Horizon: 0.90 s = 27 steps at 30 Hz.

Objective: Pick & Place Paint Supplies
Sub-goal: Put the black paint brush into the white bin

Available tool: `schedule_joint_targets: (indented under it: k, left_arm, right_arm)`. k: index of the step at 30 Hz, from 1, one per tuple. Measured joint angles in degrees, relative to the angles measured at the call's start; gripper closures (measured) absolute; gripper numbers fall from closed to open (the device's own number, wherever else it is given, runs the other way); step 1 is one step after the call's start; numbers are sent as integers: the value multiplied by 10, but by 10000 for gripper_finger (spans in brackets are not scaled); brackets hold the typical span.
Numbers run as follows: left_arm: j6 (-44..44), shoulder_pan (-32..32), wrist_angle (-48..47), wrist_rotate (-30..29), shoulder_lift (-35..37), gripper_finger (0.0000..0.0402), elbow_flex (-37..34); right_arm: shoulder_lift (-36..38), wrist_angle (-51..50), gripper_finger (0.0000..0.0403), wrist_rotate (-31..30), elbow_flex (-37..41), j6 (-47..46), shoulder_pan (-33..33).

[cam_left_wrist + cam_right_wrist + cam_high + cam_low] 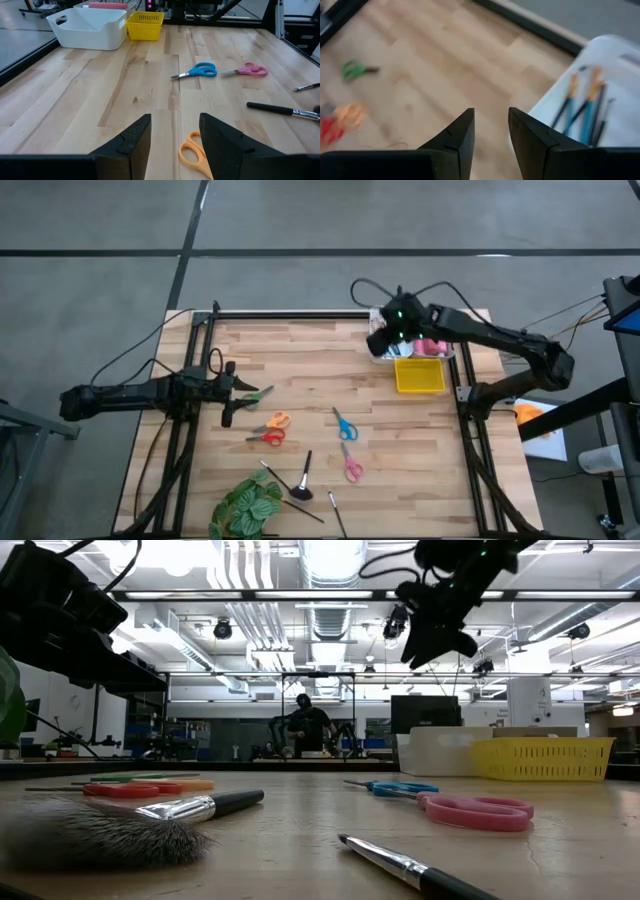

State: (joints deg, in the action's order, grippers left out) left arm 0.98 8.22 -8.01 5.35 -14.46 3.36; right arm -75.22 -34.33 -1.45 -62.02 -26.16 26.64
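Observation:
Green [258, 393], orange [277, 420], red [268, 437], blue [345, 425] and pink scissors [351, 467] lie flat on the wooden table, with brushes [303, 478] near the front edge. At the far right stands a white bin [385, 352] holding several brushes, with a separate bin of pink tubes [430, 345] beside it. My right gripper [491, 131] hangs open and empty above the bin's left edge [380, 340]. My left gripper [175, 142] rests open at the table's left [232, 387], the orange scissors [194, 154] just ahead of its fingers.
A yellow basket [420, 375] stands against the white bin's near side. A green leafy plant [245, 505] lies at the front left. Black frame rails [300, 315] run along the table's far, left and right edges. Bare wood lies between the bin and the scissors.

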Motion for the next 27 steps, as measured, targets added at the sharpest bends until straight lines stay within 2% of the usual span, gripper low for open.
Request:
schedule_joint_targets:
  k: [8,15,21,27]
  left_arm:
    - [0,0,0,0,0,232,0]
    - [0,0,0,0,0,232,0]
    - [0,0,0,0,0,232,0]
    - [0,0,0,0,0,232,0]
  right_arm:
    - [36,4,285,-4,52,-126,-127]
    - [3,5,285,-72,43,-267,-244]
    - [-87,3,285,-131,-14,-416,-359]
    - [-221,-37,285,-151,-131,-516,-451]
